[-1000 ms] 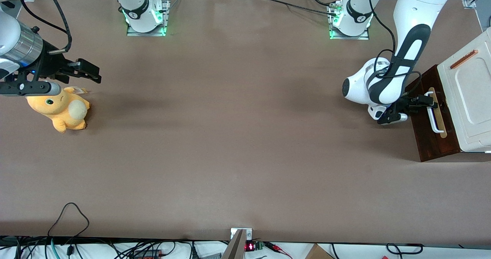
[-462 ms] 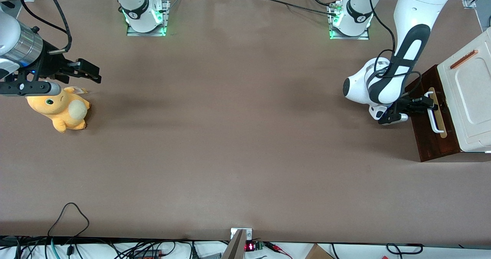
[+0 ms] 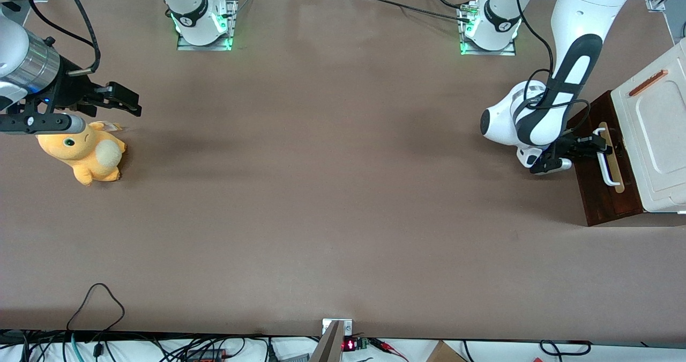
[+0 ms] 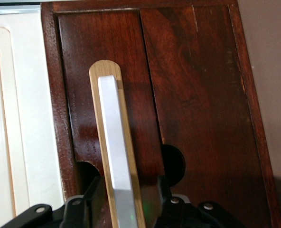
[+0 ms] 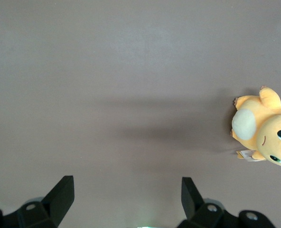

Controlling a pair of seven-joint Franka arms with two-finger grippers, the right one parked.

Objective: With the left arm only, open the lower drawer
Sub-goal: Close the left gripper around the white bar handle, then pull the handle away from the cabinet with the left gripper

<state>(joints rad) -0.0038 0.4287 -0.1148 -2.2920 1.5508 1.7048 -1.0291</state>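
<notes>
Cabinet [image 3: 651,131] with cream-white top standing at the table edge at the working arm's end, roughly midway along that edge. Its dark brown front, seen from above, faces the table's middle; the lower drawer [image 3: 600,190] is the panel of that front lying closest to the table surface, and it appears flush, so the opening is judged not yet begun. A white bar handle [image 3: 604,161] on a pale wood strip runs lengthwise across the front, its long axis parallel to that table edge.

The left arm [image 3: 541,120] reaches down in front of the cabinet, its gripper [image 3: 587,146] at the handle end farther from the front camera. In the left wrist view the fingers [image 4: 97,197] are spread, one to each side of the handle [image 4: 117,156] and its strip, apparently not pressed on it; contact cannot be confirmed.

Key relation: the bar lies between the fingers, crosswise to their closing line, so closing should catch it. The drawer's travel is judged to run at right angles to the bar, toward the table's middle, whichever panel the bar belongs to.
</notes>
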